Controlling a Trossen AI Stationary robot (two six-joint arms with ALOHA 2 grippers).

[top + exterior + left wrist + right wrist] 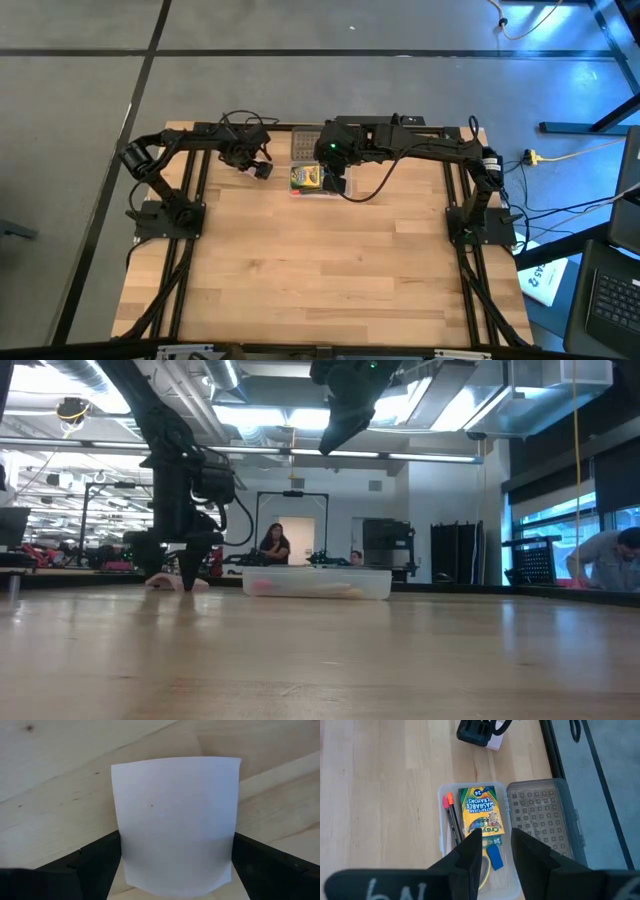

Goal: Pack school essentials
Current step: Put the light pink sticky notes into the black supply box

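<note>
My left gripper [177, 870] stands near the table's far edge, left of the clear case [442, 805], shut on the pale pink square pad [175, 820]. The case holds the green-and-yellow crayon box [480, 812], the red pen and dark pencil [451, 820], the blue block [494, 856] and a yellow scissors handle [484, 870]. My right gripper [496, 845] hovers high above the case [315, 582], open and empty. The dotted grey lid [542, 817] lies open beside the case. My left gripper has the pad between its two fingers [100, 865], which press on two opposite edges [120, 850]. The fingers come from above, pointing down. The pad bows upward between them, and in the low view part of it [165, 580] curls up off the table beside the fingertips.
The case and lid sit close to the table's far edge [300, 128]. A black cable [375, 185] loops down from the right arm beside the case. Bare wood [320, 270] fills the near half. People show in the room behind the table [273, 545].
</note>
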